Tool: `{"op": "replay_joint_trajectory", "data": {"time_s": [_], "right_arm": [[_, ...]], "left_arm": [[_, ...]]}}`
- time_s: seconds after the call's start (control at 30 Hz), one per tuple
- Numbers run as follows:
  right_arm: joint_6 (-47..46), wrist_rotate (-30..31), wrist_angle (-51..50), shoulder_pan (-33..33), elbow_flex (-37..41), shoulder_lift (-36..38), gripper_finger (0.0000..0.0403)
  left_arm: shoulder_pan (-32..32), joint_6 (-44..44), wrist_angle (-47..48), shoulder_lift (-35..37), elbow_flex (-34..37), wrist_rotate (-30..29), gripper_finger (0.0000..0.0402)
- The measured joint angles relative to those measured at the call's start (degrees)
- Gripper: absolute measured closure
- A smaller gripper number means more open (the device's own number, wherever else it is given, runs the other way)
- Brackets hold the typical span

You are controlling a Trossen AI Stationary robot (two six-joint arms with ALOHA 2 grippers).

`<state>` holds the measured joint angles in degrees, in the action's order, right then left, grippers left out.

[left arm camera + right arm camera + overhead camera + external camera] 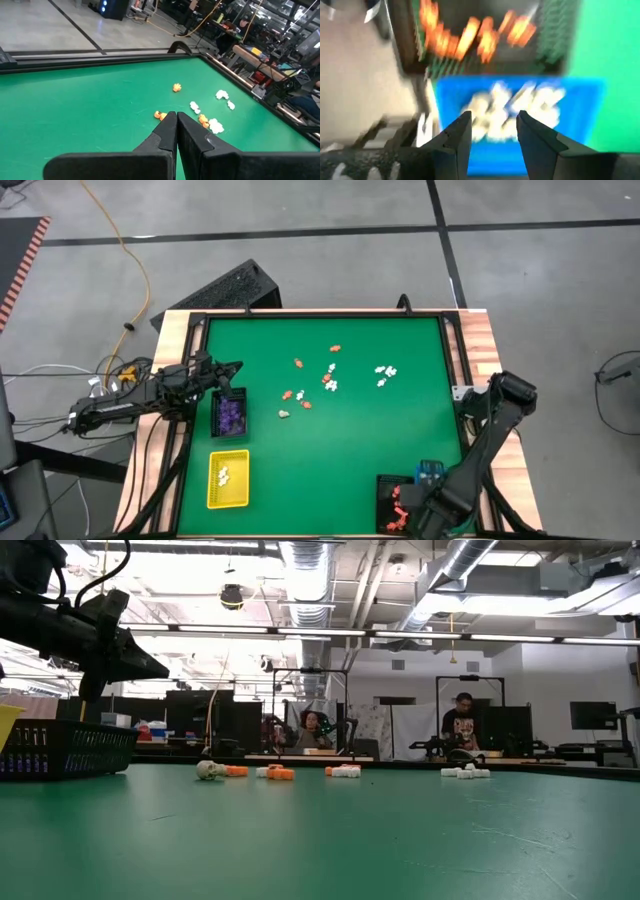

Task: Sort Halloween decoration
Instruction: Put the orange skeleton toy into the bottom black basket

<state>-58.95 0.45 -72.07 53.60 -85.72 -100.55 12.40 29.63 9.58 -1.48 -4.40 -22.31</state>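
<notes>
Tiny orange-red figurines (328, 378) and white ones (385, 370) lie scattered on the green table's far middle; in the low view they form a row (280, 773). My left gripper (176, 117) is shut and empty, hovering at the left side near a black tray (230, 415) of purple figurines. My right gripper (492, 117) stands open and empty, pointing down over the near right corner. Below it are a blue tray (520, 120) with white figurines and a black tray (480, 35) with orange-red ones.
A yellow tray (228, 478) holding a few white figurines sits at the near left. A raised black frame (320, 314) and wooden border edge the table. People sit at desks far behind the table in the low view.
</notes>
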Motion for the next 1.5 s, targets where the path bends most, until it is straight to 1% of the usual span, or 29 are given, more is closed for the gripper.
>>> {"op": "replay_joint_trajectory", "data": {"time_s": [0.13,0.2,0.3,0.37,0.43,0.5,0.57,0.67,0.73,0.8,0.83,0.9,0.97,1.03,1.13,1.23,1.3,1.4,1.5], "right_arm": [[0.8,20.7,-8.8,-2.9,-5.8,0.1,0.0237],[0.2,29.0,-12.5,-5.3,-7.4,0.4,0.0237],[0.9,36.5,-12.8,-9.0,-6.2,3.2,0.0237],[2.8,41.7,-10.2,-11.2,-3.7,6.4,0.0237],[7.0,44.3,-5.1,-13.9,-0.2,10.3,0.0237],[12.3,44.6,2.6,-17.2,4.6,14.8,0.0237],[18.5,43.7,12.7,-21.1,10.3,19.2,0.0237],[28.6,38.2,32.9,-27.9,20.6,24.2,0.0237],[35.5,33.4,48.0,-32.1,27.2,25.2,0.0237],[41.5,28.9,60.6,-35.8,32.7,24.6,0.0237],[43.9,27.4,66.3,-37.7,34.8,23.7,0.0237],[47.2,26.4,74.5,-40.7,37.8,21.1,0.0237],[50.4,26.3,80.4,-43.1,38.9,16.9,0.0236],[54.4,24.8,86.8,-44.5,39.0,11.7,0.0232],[58.5,23.4,95.9,-45.6,37.3,3.6,0.0219],[60.5,23.4,97.5,-46.0,34.2,-3.2,0.02],[60.5,22.3,97.6,-46.5,31.9,-6.4,0.0187],[60.1,20.2,98.1,-47.1,29.1,-9.9,0.0173],[59.0,19.5,97.8,-47.8,27.4,-12.5,0.0169]], "left_arm": [[0.0,0.0,0.0,0.0,0.0,0.0,0.0401],[0.0,0.0,0.0,0.0,0.0,0.0,0.0401],[0.0,0.1,0.0,0.0,0.0,0.0,0.0401],[0.0,0.0,0.0,0.0,0.0,0.4,0.0401],[0.0,0.0,0.0,0.0,0.0,1.1,0.0402],[0.0,-0.2,0.0,0.0,0.0,1.5,0.0401],[0.0,-0.3,0.0,0.0,0.0,1.6,0.0401],[0.0,-2.1,0.0,0.0,0.0,1.6,0.0401],[0.0,-2.8,0.0,0.0,0.0,1.6,0.0401],[0.0,-2.8,0.0,0.0,0.0,1.6,0.0401],[0.0,-2.8,0.0,0.0,0.0,1.6,0.0401],[0.0,-2.8,0.0,0.0,0.0,1.6,0.0401],[0.0,-2.8,0.0,0.0,0.0,1.5,0.0401],[0.0,-2.6,0.0,0.0,0.0,1.1,0.0401],[0.0,-2.5,0.0,0.0,0.0,1.1,0.0401],[0.0,-2.5,0.0,0.0,0.0,1.1,0.0401],[0.0,-2.5,0.0,0.0,0.0,0.8,0.0402],[0.0,-2.5,0.0,0.0,0.0,0.4,0.0401],[0.0,-2.4,0.0,0.0,0.0,0.1,0.0399]]}}
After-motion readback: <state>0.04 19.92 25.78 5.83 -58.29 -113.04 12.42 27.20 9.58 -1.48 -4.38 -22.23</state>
